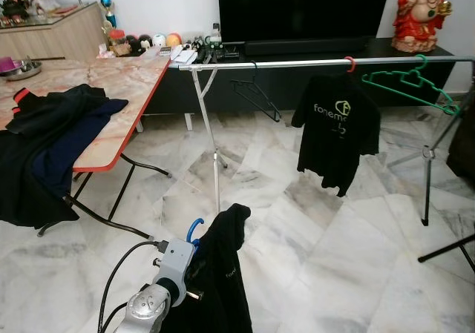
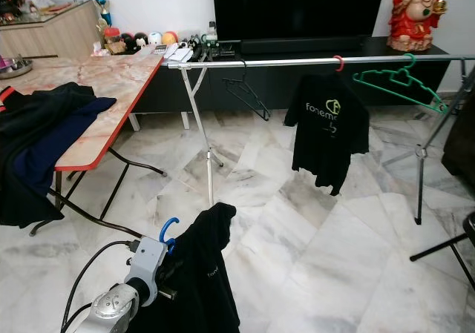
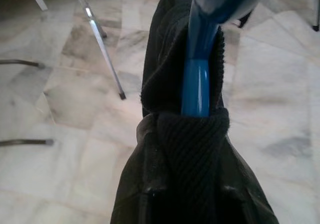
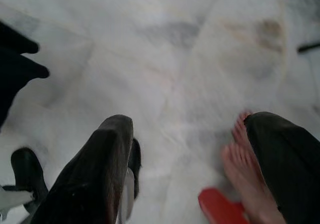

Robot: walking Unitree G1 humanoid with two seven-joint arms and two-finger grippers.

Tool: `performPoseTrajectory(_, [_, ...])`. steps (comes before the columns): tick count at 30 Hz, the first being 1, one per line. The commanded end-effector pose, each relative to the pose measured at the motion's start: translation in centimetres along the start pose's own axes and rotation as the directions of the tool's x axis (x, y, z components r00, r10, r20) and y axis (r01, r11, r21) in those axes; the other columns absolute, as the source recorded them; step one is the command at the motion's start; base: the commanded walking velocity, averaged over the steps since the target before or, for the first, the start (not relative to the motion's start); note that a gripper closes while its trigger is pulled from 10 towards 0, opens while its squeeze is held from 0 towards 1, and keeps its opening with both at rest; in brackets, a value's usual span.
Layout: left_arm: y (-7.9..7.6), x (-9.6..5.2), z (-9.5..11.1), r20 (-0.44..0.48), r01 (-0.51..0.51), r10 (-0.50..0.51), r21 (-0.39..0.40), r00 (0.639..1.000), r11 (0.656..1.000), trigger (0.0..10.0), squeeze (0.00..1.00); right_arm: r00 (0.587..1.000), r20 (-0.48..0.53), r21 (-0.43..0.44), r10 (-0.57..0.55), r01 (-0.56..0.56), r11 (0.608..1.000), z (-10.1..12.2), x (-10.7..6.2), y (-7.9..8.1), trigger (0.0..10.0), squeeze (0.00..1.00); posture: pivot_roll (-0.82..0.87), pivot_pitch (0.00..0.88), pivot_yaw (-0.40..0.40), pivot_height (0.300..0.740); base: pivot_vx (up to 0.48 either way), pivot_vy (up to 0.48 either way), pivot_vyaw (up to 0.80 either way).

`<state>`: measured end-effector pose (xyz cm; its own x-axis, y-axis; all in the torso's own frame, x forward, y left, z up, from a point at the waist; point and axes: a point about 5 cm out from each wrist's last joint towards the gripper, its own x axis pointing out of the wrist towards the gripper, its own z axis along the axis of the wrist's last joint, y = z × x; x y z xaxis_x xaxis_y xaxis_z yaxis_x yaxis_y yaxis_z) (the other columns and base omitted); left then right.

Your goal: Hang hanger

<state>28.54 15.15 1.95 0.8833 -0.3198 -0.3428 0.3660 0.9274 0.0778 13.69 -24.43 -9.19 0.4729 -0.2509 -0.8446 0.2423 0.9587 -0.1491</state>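
Left pincer (image 1: 194,268) clamped on blue hanger (image 1: 194,228) carrying a black shirt (image 1: 223,274), low over the floor, well short of the rail (image 1: 297,64). Hanging not yet done: approach and hooking remain. Right pincer (image 4: 107,184): state unclear.

Readable text: "fonema"-like print, last letters folded away, plus a yellow-green emblem on the black T-shirt (image 1: 335,129) hung on the rail (image 1: 297,64), well ahead of the left gripper (image 1: 194,238). Print on the held shirt (image 1: 223,281) was only partly readable: "fon…".
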Motion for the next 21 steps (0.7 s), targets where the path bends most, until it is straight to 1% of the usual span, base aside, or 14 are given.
performPoseTrajectory(1, [-0.1, 0.0, 0.4, 0.015, 0.006, -0.006, 0.015, 1.0, 1.0, 10.0, 0.0, 1.0, -0.001, 0.008, 0.0, 0.0, 1.0, -0.1, 0.0, 0.1, 10.0, 0.0, 0.04, 0.0, 0.036, 0.74, 0.48, 0.0, 0.0])
performPoseTrajectory(5, [-0.2, 0.0, 0.4, 0.014, 0.013, -0.013, 0.023, 1.0, 1.0, 10.0, 0.0, 1.0, 0.002, 0.006, 0.017, -0.017, 1.0, -0.1, 0.0, 0.6, 10.0, 0.0, 0.04, 0.0, 0.036, 0.74, 0.48, 0.0, 0.0])
performPoseTrajectory(7, [-0.5, 0.1, 0.4, 0.01, 0.024, -0.024, 0.025, 1.0, 0.999, 10.0, 0.0, 1.0, 0.003, 0.033, 0.024, -0.024, 0.999, 0.3, 0.1, 1.3, 10.0, 0.0, 0.03, 0.0, 0.039, 0.74, 0.48, 0.0, -0.8])
performPoseTrajectory(11, [-0.7, 0.2, 0.4, 0.007, 0.034, -0.034, 0.028, 0.999, 0.999, 10.0, 0.0, 1.0, 0.008, -0.006, 0.027, -0.027, 1.0, 0.7, 0.1, 1.5, 10.0, 0.0, 0.03, 0.0, 0.039, 0.74, 0.48, 0.0, -0.8])
performPoseTrajectory(12, [-0.9, 0.2, 0.4, 0.006, 0.038, -0.038, 0.03, 0.999, 0.999, 10.0, 0.0, 1.0, 0.008, 0.014, 0.024, -0.024, 1.0, 0.8, 0.2, 1.7, 10.0, 0.0, 0.03, 0.0, 0.04, 0.74, 0.48, 0.0, -0.64])
performPoseTrajectory(18, [-1.2, 0.3, 0.5, 0.005, 0.053, -0.053, 0.028, 0.999, 0.998, 10.0, 0.0, 1.0, 0.003, -0.001, 0.023, -0.023, 1.0, 0.9, 0.2, 1.8, 10.0, 0.0, 0.03, 0.0, 0.041, 0.74, 0.48, 0.0, 0.0])
performPoseTrajectory(21, [-1.5, 0.2, 0.4, -0.004, 0.071, -0.071, 0.041, 0.997, 0.997, 10.0, 0.0, 1.0, -0.001, -0.004, 0.024, -0.024, 1.0, 0.8, 0.2, 1.9, 10.0, 0.0, 0.03, 0.0, 0.043, 0.74, 0.48, 0.0, 0.0])
